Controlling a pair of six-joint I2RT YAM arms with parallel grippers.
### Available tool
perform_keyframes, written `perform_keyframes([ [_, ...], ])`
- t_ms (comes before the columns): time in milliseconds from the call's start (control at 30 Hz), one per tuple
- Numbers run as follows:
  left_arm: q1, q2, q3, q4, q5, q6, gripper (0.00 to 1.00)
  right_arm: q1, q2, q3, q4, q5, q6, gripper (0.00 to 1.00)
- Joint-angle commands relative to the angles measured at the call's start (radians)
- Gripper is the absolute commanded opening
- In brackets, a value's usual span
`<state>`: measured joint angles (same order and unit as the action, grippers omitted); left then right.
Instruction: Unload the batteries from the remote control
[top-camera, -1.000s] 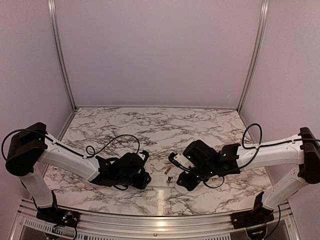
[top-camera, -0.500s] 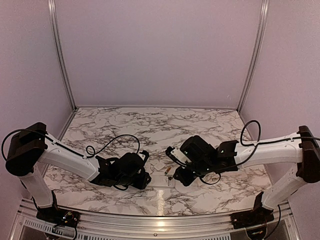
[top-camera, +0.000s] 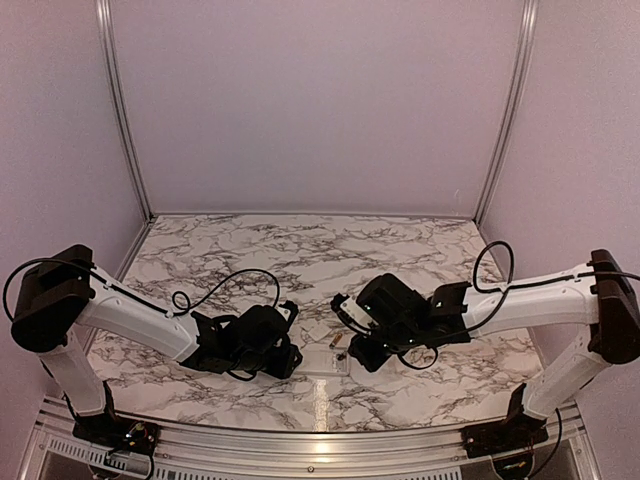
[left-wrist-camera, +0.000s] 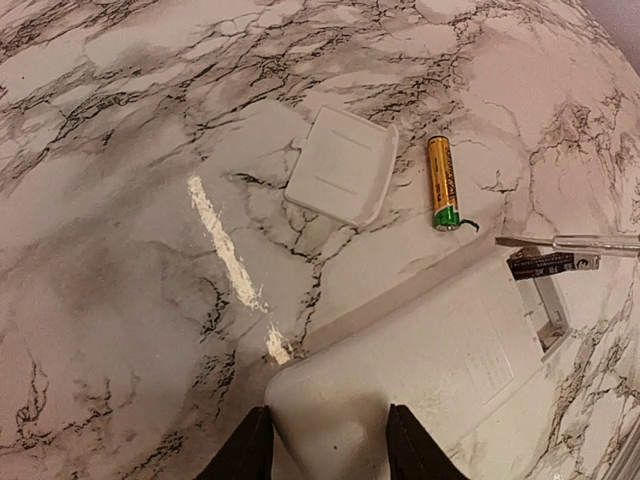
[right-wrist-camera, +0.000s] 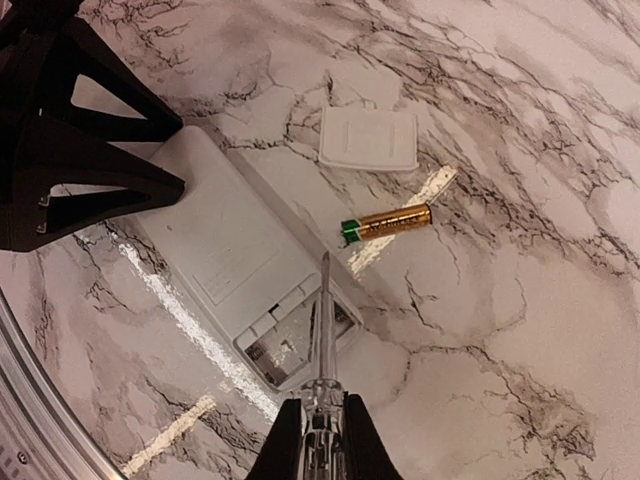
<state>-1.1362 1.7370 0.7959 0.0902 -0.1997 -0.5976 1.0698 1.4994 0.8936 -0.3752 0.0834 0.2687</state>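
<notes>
**Remote control** (left-wrist-camera: 430, 360): flat white slab with rounded corners, back side up on the marble table (left-wrist-camera: 120, 230), between your two arms. Your left gripper (left-wrist-camera: 328, 440) is clamped across the end away from the battery bay, one finger on each long edge. The bay itself stands uncovered.

**Back panel** (left-wrist-camera: 342, 165): small white plate, detached, lying flat on the table just beyond the remote.

**Gold battery** (left-wrist-camera: 443, 183): gold-orange cylinder with a green band at one end. It is out of the remote, lying beside the back panel and apart from the slab.

**Dark battery** (left-wrist-camera: 540, 265): short and dark with a metallic glint, at the far edge of the open bay. You cannot tell here whether it sits in its slot or is partly lifted.

**Stick** (right-wrist-camera: 324, 320): thin and pale, pinched in your closed right gripper (right-wrist-camera: 320, 440), with its tip reaching above and past the bay's far edge.

**Relation to mind:** the dark battery lies straight ahead of the right gripper, just beside the stick's tip, with its long axis roughly in line with the stick. The right arm is the nearer one, and the left only steadies the remote. By the look of it, one cell is out and one is left to pry.
</notes>
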Motion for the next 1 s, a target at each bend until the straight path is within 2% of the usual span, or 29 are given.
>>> perform_keyframes([
  [0, -0.008, 0.025, -0.006, -0.033, 0.034, 0.014, 0.41, -0.013, 0.023, 0.017, 0.003, 0.031, -0.015, 0.00],
  [367, -0.008, 0.023, -0.006, -0.035, 0.033, 0.015, 0.40, -0.051, 0.015, -0.018, 0.036, 0.004, -0.019, 0.00],
  [633, -0.008, 0.019, -0.008, -0.037, 0.029, 0.016, 0.40, -0.046, -0.071, -0.021, -0.029, -0.113, -0.013, 0.00],
  [967, -0.008, 0.022, -0.007, -0.036, 0.031, 0.014, 0.40, -0.025, -0.110, -0.084, -0.079, -0.104, 0.023, 0.00],
])
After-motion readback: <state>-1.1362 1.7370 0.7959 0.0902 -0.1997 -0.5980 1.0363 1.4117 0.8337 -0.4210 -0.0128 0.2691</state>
